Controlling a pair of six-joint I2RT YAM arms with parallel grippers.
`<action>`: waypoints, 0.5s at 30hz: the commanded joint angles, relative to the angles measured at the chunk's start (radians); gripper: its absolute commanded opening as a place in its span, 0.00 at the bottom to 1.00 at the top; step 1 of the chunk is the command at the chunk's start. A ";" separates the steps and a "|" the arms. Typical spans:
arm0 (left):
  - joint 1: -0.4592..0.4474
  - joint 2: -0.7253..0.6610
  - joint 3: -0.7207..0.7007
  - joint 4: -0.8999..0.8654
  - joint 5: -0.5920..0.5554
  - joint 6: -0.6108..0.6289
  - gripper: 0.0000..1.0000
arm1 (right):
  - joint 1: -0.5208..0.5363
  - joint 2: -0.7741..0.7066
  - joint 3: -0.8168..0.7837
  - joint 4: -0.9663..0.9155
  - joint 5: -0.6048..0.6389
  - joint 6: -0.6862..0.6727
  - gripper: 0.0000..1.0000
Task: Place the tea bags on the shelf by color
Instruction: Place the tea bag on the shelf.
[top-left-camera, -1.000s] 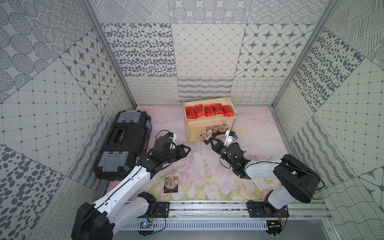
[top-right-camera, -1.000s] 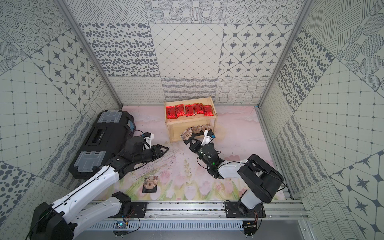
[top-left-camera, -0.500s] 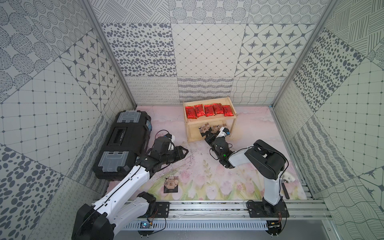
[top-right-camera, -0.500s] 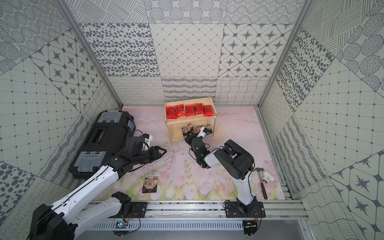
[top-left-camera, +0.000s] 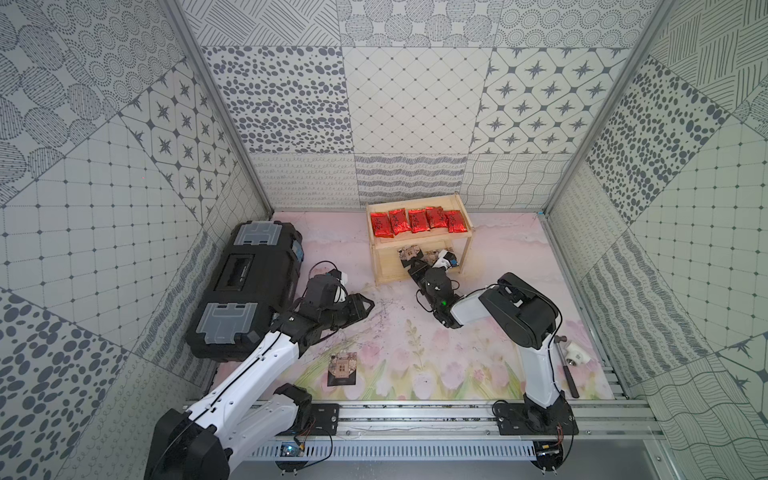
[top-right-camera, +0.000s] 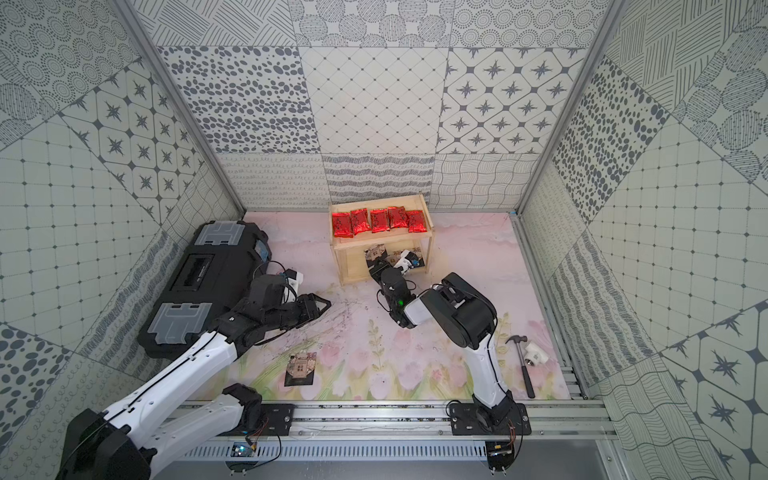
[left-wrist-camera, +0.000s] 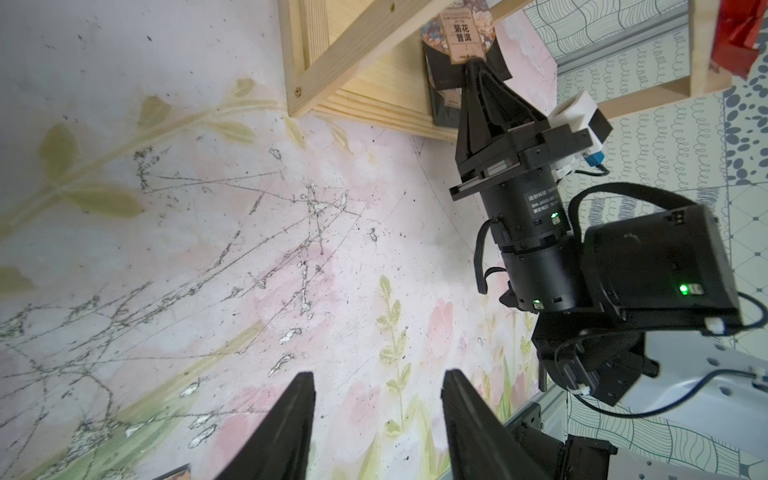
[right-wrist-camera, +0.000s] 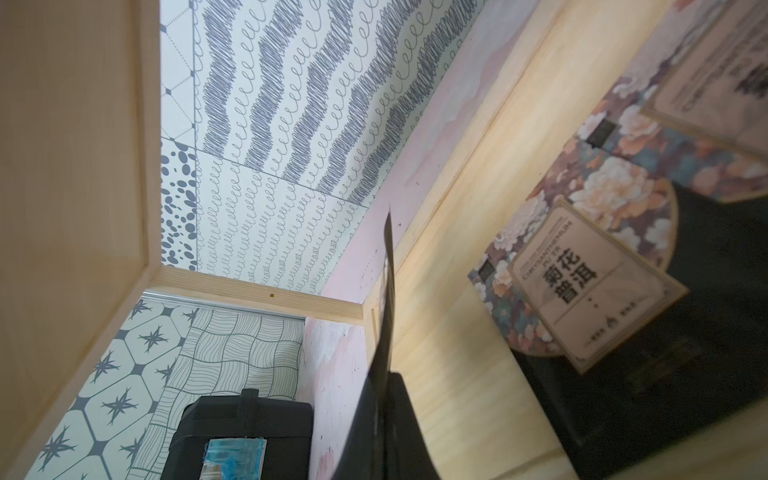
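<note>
Your right pincer (left-wrist-camera: 473, 64) has pushed into the lower tier of the shelf (top-left-camera: 419, 242), clamped on a black tea bag (right-wrist-camera: 388, 266).
Red tea bags (top-left-camera: 417, 220) line the top tier; your left pincer (left-wrist-camera: 378, 374) hangs open over the table (top-left-camera: 498, 257).

Two white-and-black robot arms on a silver slotted rail (top-left-camera: 415, 419) at the near edge.
The left arm (top-left-camera: 257, 365) and right arm (top-left-camera: 538, 370) share glossy white links, bulky black joint housings (top-left-camera: 519, 311) and thin black looping cables (left-wrist-camera: 481, 257). Green lights (left-wrist-camera: 554, 215) glow on the right arm's black cylindrical wrist (left-wrist-camera: 536, 232), beside white lettering (left-wrist-camera: 538, 199). The left gripper (left-wrist-camera: 376, 374) has two tapered matte black fingers (left-wrist-camera: 286, 436).
</note>
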 joint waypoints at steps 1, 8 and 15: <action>0.008 0.002 -0.004 -0.002 0.022 0.031 0.54 | 0.000 0.028 0.035 -0.014 0.009 0.015 0.00; 0.012 -0.006 -0.009 0.002 0.026 0.030 0.54 | 0.004 0.046 0.056 -0.053 0.022 0.022 0.00; 0.015 -0.008 -0.012 0.006 0.033 0.027 0.54 | 0.012 0.059 0.066 -0.079 0.031 0.028 0.03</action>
